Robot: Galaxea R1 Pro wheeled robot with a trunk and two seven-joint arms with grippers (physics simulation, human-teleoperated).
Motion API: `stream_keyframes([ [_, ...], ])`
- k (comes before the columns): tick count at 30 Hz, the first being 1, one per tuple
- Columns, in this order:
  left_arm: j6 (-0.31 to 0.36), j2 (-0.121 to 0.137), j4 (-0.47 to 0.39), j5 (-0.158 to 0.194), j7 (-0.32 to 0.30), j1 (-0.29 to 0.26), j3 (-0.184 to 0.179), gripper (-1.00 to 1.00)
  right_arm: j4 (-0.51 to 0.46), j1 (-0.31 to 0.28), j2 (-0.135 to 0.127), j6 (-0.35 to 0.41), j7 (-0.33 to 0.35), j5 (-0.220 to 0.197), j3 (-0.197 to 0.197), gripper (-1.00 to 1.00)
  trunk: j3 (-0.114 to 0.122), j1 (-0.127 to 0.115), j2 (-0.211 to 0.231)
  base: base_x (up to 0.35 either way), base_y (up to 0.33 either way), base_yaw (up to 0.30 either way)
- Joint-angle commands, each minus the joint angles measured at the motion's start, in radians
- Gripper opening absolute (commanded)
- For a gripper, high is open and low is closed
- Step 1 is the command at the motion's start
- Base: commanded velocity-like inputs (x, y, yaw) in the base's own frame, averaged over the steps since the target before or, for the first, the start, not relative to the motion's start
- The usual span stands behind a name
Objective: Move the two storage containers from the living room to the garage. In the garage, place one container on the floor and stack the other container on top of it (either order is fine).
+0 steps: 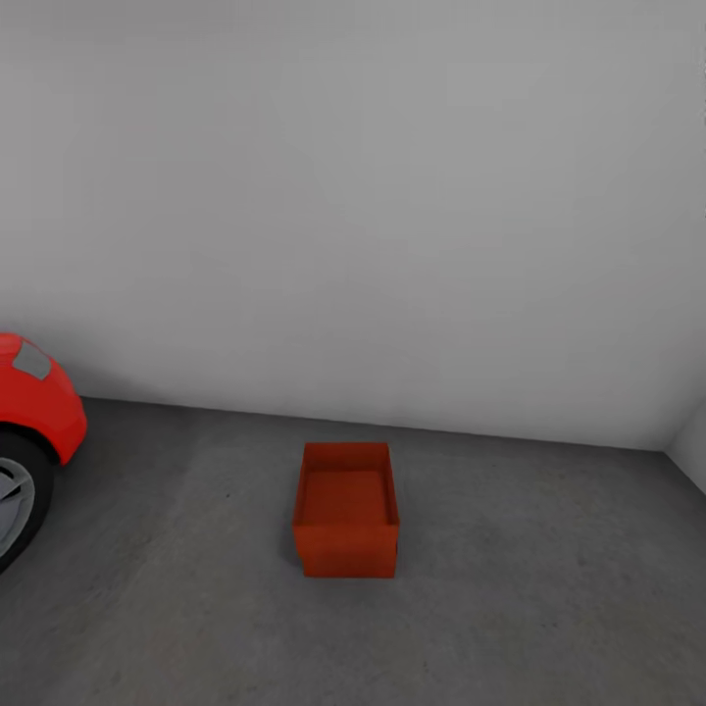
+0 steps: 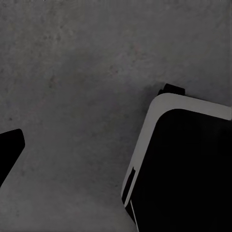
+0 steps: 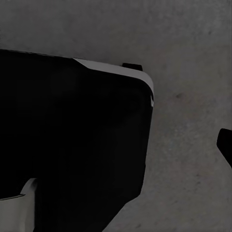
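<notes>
One orange-red storage container (image 1: 345, 510) stands upright and open-topped on the dark grey concrete floor (image 1: 529, 588) of the garage, a short way out from the plain white-grey wall. No arm reaches toward it in the head view. In the left wrist view one dark fingertip (image 2: 10, 147) of my left gripper pokes in at the frame's edge, with only concrete beyond it. In the right wrist view one dark fingertip (image 3: 226, 145) of my right gripper shows the same way. Each finger sits far out to the side and holds nothing.
The red car (image 1: 34, 412), with its front wheel, stands at the left edge. The wall (image 1: 392, 216) runs behind the container and meets a side wall at the far right. My black base (image 2: 188, 169), with its pale rim, sits on the concrete under both wrists.
</notes>
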Motion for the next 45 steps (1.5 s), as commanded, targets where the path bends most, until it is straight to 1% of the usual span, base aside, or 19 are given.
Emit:
stream_keyframes([
  [1, -0.003, 0.0, 0.001, 0.005, 0.002, -0.001, -0.003, 1.0, 0.003, -0.001, 0.001, -0.006, -0.002, -0.01, 0.009, 1.0, 0.0, 0.0, -0.001, 0.0, 0.0, 0.0],
  [45, -0.003, 0.0, 0.001, 0.005, 0.002, -0.001, -0.003, 1.0, 0.005, -0.001, 0.0, -0.009, -0.003, -0.011, 0.008, 1.0, 0.071, 0.0, -0.001, 0.0, 0.0, 0.0],
])
